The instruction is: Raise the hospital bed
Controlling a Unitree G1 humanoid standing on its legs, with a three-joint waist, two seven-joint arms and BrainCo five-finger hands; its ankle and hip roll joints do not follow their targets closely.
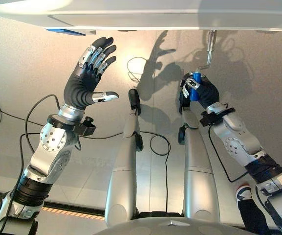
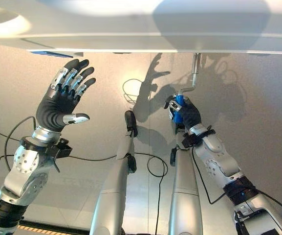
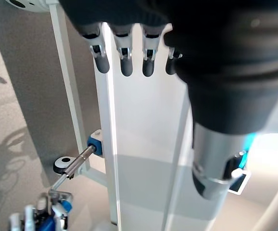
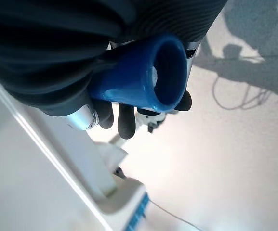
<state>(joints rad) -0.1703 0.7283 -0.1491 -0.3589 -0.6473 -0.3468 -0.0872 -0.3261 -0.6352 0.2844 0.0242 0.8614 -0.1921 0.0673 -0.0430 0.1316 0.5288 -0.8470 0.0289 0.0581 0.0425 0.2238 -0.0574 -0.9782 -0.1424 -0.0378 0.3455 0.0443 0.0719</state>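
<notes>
At the foot end of the hospital bed (image 1: 180, 19), the robot's right hand (image 1: 198, 92) is wrapped around the blue grip (image 4: 139, 79) of the bed's metal crank (image 2: 194, 73), which hangs below the bed frame's lower edge over the floor (image 1: 23, 58). The left hand (image 1: 89, 73) is raised beside the frame with fingers spread, holding nothing. Raising the bed likely calls for steady full circles of the crank, the grip kept square in the palm so it does not slip, and the free hand kept clear.
</notes>
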